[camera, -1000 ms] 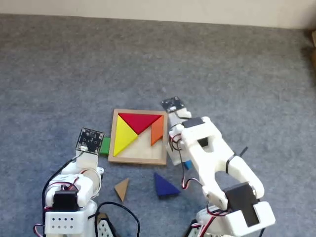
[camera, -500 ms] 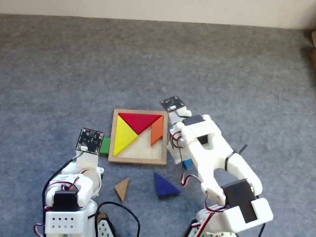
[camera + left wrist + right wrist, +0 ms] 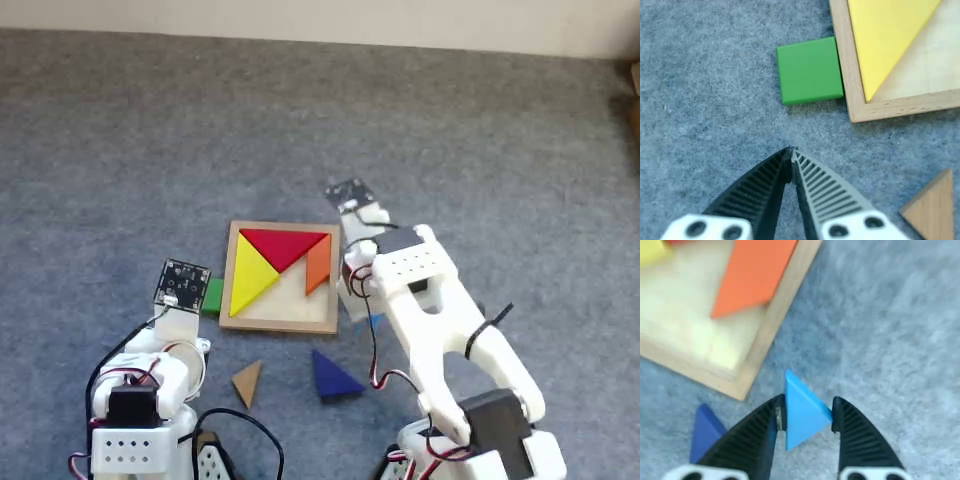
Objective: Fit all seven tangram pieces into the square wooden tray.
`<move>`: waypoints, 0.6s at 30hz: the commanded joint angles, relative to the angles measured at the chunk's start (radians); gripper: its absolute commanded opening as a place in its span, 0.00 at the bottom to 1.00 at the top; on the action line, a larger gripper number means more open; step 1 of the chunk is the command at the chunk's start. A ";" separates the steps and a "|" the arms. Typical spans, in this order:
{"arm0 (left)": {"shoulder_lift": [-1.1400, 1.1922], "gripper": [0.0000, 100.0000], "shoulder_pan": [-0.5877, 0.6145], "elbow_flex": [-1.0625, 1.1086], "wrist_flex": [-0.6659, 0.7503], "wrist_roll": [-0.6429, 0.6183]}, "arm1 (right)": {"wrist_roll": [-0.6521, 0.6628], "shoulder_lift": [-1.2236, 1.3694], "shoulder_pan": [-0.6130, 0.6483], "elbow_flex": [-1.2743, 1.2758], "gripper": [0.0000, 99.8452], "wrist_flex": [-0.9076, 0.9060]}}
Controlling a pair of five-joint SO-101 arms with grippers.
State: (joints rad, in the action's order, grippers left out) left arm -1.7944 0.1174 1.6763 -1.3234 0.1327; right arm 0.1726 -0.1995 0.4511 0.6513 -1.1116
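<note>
Right wrist: light-blue triangle in gripper

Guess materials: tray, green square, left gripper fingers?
Tray: apparently unpainted light wood, grain visible on the rim. Green square: probably painted wood, flat matte colour, crisp edges; coating hides the core. Left gripper: likely plastic, ribbed black and grey fingers.
</note>
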 commanded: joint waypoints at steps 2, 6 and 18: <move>-0.036 0.01 0.008 0.021 -0.005 0.002 | -0.086 -0.064 0.041 -0.139 0.10 -0.012; -0.036 0.01 0.008 0.021 -0.005 0.002 | -0.190 -0.062 0.094 -0.229 0.10 -0.012; -0.036 0.01 0.008 0.021 -0.005 0.002 | -0.559 0.262 0.240 -0.524 0.10 -0.010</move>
State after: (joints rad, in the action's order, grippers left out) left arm -1.7944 0.1174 1.6763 -1.3234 0.1327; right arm -0.2877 -0.0307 0.6475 0.2585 -1.1178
